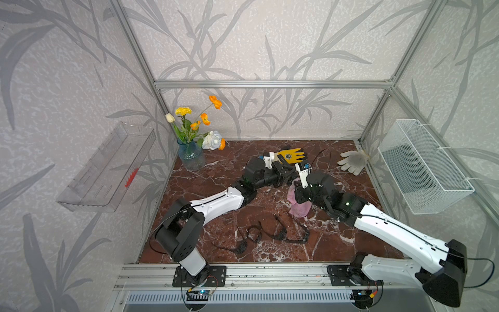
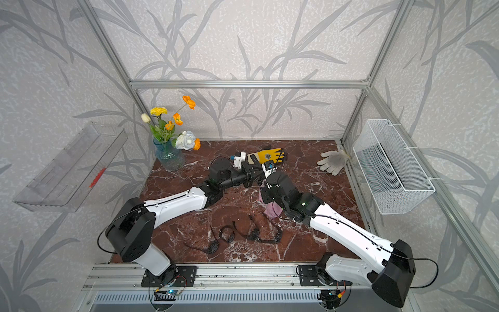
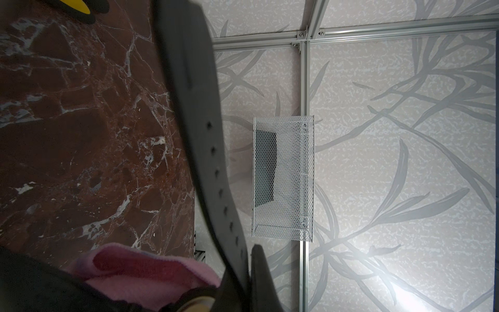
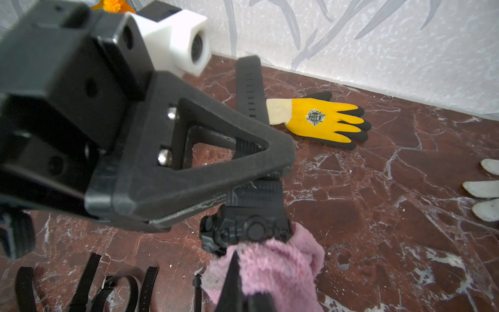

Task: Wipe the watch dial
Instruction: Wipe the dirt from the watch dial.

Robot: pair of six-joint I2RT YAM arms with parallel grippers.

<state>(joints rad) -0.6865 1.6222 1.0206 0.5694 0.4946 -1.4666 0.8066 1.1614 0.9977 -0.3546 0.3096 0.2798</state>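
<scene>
Watch (image 4: 248,229) is held over the middle of the marble tabletop (image 4: 405,189), with a yellow work glove (image 4: 316,118) behind it, a pale knit glove (image 1: 352,160) near the wire basket (image 1: 426,173) and spare watches (image 1: 280,233) strewn nearer the robot. Both wrists crowd over it in both top views. The left gripper (image 4: 270,175) pinches the strap tight. The right gripper (image 4: 243,294), clamped on a pink cloth (image 4: 270,264), presses the cloth against the case.

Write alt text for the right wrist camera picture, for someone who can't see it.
The left gripper is shut on the strap of a black watch, and a pink cloth pinched in the right gripper touches the watch case. Behind them a yellow glove lies on the brown marble table.
</scene>
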